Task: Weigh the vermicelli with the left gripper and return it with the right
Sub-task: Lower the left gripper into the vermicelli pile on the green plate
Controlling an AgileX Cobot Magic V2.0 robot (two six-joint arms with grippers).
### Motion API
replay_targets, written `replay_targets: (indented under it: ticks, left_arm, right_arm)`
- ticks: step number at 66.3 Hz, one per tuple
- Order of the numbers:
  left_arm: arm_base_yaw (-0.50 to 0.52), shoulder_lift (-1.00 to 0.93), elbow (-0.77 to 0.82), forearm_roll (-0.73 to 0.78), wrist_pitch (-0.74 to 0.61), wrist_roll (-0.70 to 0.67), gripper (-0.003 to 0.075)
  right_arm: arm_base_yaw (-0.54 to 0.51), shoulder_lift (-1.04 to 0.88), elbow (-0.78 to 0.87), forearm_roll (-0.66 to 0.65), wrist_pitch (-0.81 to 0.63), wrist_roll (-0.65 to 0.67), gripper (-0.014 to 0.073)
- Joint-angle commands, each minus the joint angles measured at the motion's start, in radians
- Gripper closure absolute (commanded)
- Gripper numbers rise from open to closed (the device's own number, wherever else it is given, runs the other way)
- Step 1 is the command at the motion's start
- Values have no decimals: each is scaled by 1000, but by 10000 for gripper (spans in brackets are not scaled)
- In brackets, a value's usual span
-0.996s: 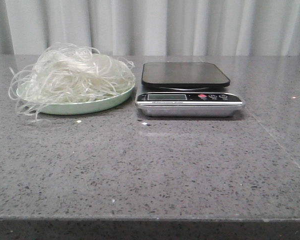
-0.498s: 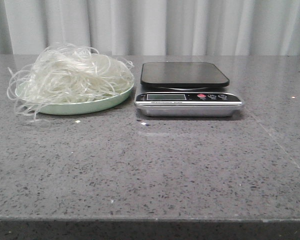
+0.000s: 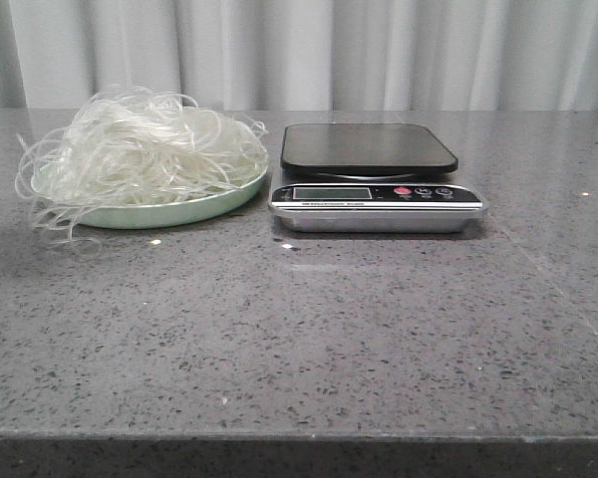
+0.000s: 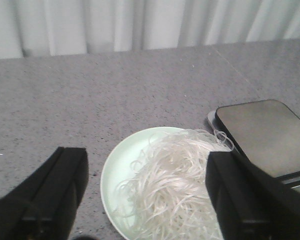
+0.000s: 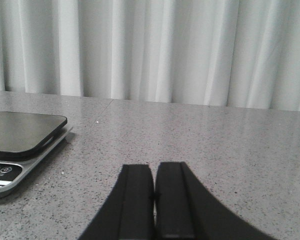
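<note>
Front view, near to far. The nearest part of the table carries nothing. Farther back, at 10 o'clock from table centre, the vermicelli lies heaped on a pale green plate, with loose strands hanging over the plate's left rim onto the table. Just beside the plate, at 12 to 1 o'clock, stands the kitchen scale; its dark platform is bare, and the display cannot be read. A white curtain closes the far edge. Neither arm appears in the front view.

Left wrist view: the left gripper hangs above the plate with its jaws spread wide, one finger to each side of the heap and touching nothing. The vermicelli sits between and below the fingers, and the scale platform lies next to the plate.

Right wrist view: the right gripper has its jaws pressed together on nothing and sits low over the table, with the scale to one side and well apart from it.

Step in hand, by judgement: the approach for the first pick. The weighing has not begun.

Next move, by judgement:
1. Lower the left gripper into the thick middle of the heap.
2. Close firmly; the strands are thin and springy, so a shallow bite may shed them.
3. Lift clear of the plate rim, then carry toward 1 o'clock to the platform.

Trailing strands may snag the plate and drag it.
</note>
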Motion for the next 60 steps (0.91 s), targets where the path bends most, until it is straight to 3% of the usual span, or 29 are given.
replay_targets:
  ticks: [1, 20, 49, 54, 60]
  left_arm:
    - [-36, 116, -114, -11, -9, -2, 171]
    - [-59, 424, -329, -70, 160, -2, 172]
    - [-57, 629, -392, -86, 331, -2, 186]
    - [-57, 646, -408, -99, 368, -2, 277]
    - [-57, 654, -443, -100, 405, 3, 504]
  right_arm:
    - [-6, -17, -9, 3, -83, 0, 406]
    - [-6, -17, -9, 3, -83, 0, 406]
    - [-6, -17, -9, 3, -83, 0, 406]
    - [-6, -17, -9, 3, -83, 0, 406]
    - [-6, -17, -9, 3, -83, 0, 406]
